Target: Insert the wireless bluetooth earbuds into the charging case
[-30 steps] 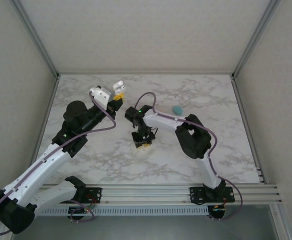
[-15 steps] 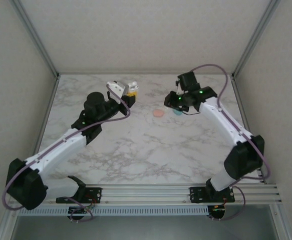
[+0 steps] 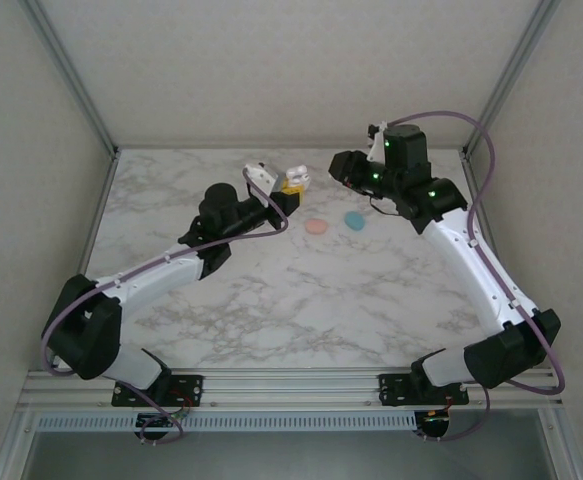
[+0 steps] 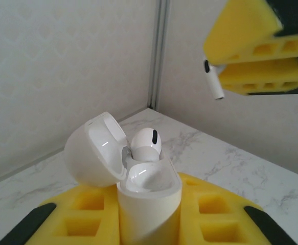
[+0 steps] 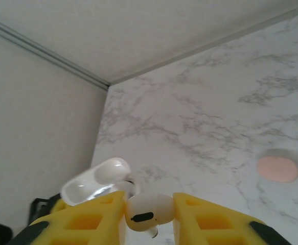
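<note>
**Two arms meet above the far edge of the desk, one with the case, one with an earbud**

The left arm reaches diagonally from its near-left base toward the far middle of the marble desk [image 3: 301, 300]. Its left tool [image 3: 292, 186] is raised off the surface. Its yellow pads are clamped on the body of the white charging case [image 4: 147, 201], held upright with its lid [image 4: 95, 153] swung open. A second earbud [image 4: 146, 145] sits in one socket of the case.

The right arm runs up the right side, then bends back toward the centre. Its right tool [image 5: 149, 206] pinches a white earbud [image 4: 214, 86], whose stem pokes out from between the pads. This tool hangs near the case, above and to one side of it, not touching.

Both tools are close to the back wall. Room to move lies over the near half of the desk. A pink oval piece [image 3: 316, 227] and a teal oval piece [image 3: 354, 219] lie flat just beside each other, below the tools.
</note>
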Tool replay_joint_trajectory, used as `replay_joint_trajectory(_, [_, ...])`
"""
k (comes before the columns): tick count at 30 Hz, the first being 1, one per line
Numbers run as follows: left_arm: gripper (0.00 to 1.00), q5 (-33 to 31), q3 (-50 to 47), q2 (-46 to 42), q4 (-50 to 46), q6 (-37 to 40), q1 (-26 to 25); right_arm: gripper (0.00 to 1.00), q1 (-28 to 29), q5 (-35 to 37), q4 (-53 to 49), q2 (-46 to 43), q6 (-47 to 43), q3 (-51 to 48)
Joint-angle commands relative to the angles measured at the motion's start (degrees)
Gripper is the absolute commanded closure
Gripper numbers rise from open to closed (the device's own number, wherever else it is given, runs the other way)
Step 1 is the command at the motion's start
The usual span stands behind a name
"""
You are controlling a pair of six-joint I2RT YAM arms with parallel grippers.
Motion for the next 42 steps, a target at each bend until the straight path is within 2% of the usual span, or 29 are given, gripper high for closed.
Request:
replay_joint_trajectory(1, [0.99, 2.0, 1.8, 1.1, 6.7, -0.7, -0.9, 0.71, 1.4, -3.0, 4.9, -0.9, 2.8, 1.0])
replay_joint_trajectory(17, [0.99, 1.9, 2.0, 1.7, 8.1, -1.3, -1.4, 0.71, 7.1, -1.3, 6.9, 2.1, 2.4, 2.4])
replay_joint_trajectory(42, [0.99, -0.4, 2.3, 0.9, 9.4, -3.7, -1.4, 0.71, 9.4, 2.0, 1.6, 3.8, -2.3, 3.7])
